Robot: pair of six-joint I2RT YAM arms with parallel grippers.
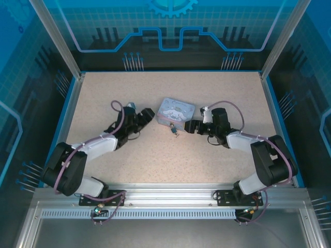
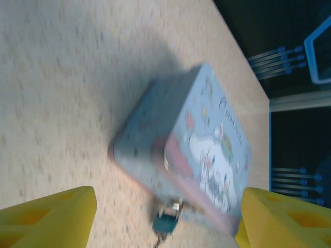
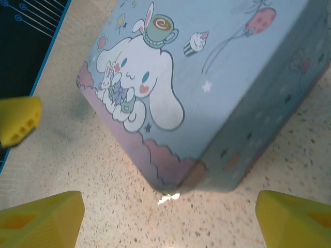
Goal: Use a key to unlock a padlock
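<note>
Two arms reach toward the tin [image 1: 175, 112] at mid-table [image 1: 165, 165] in the top view. The left claw [image 1: 147, 115] sits just left of the tin and the right claw [image 1: 189, 125] just right of it, both empty. The padlock [image 1: 172, 129] lies at the tin's near edge, between them. From the left wrist, yellow fingers [image 2: 51, 217] spread wide and touch nothing; the padlock shows blurred at the tin's front. From the right wrist, fingers [image 3: 41, 219] stand equally wide, with the tin's corner between them, untouched.
</note>
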